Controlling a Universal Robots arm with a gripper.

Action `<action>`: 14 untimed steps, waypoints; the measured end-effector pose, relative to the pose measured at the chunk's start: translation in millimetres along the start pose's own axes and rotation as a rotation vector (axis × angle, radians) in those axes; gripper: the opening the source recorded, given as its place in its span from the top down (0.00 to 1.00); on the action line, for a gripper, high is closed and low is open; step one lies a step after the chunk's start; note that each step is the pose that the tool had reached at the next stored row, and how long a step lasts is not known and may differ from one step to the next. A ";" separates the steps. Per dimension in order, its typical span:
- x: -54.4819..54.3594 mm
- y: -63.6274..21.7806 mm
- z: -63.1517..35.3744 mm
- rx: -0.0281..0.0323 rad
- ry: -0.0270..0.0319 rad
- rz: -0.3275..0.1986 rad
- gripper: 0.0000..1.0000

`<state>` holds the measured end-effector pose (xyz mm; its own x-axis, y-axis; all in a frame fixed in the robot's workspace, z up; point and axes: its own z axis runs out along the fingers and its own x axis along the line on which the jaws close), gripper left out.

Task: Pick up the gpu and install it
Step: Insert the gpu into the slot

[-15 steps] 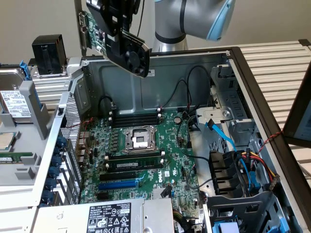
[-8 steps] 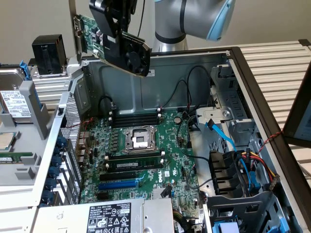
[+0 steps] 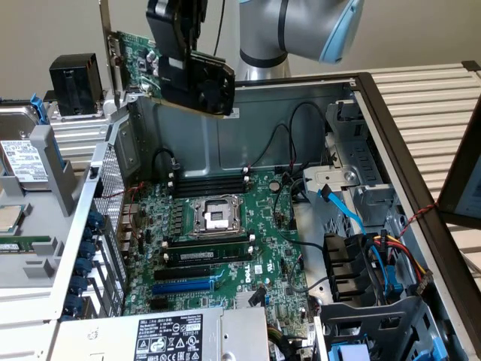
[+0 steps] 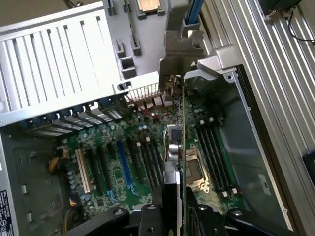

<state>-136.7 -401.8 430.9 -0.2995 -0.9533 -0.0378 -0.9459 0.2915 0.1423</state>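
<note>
Pinching the gpu [image 3: 143, 64] between its jaws, the tool [image 3: 179, 47] holds it aloft near the open case [image 3: 301, 113] rim, well above the motherboard [image 3: 259, 226]: pickup looks done, installing it not yet.

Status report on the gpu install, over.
The gripper shut on the gpu. Card aloft over the open case, not seated. Slots on the motherboard look unobstructed.

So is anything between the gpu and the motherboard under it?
No. In both the exterior and wrist views the gpu, gripped by the end effector, hangs in bare air above the motherboard.
</note>
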 end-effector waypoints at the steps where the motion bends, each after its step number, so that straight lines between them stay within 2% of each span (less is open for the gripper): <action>1: 0.0 0.0 0.1 0.0054 0.0004 -0.017 0.73; 5: 0.0 0.0 0.1 0.0281 0.0020 -0.084 0.73; 8: 0.0 0.0 0.0 0.0402 0.0038 -0.129 0.73; 11: -0.1 -0.2 -0.1 0.0446 0.0015 -0.160 0.73; 12: -0.1 -0.1 0.0 0.0448 -0.0007 -0.167 0.73; 14: -0.1 -0.1 0.0 0.0446 -0.0011 -0.169 0.73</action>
<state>-136.6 -401.7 430.9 -0.1362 -0.9889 -0.0586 -0.9874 0.1307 0.0898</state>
